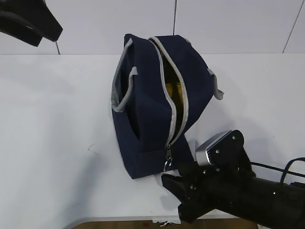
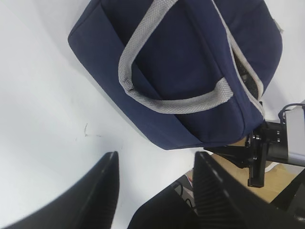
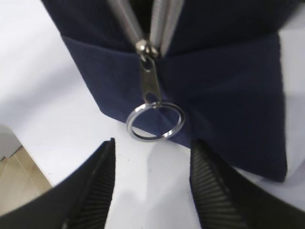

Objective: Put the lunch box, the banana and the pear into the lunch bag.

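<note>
Navy bag [image 1: 152, 105] lies unzipped; right end effector [image 3: 152, 191], spread, empty, hangs just short of its ring pull [image 3: 155, 121]; left end effector [image 2: 155, 191] spread, empty.

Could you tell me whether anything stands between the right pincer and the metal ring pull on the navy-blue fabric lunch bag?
Nothing visible does. The right pincer is open, and only bare white table lies between it and the metal ring pull hanging below the grey zipper.

white table [image 1: 52, 119], lunch bag [image 1: 147, 129] on it
</note>
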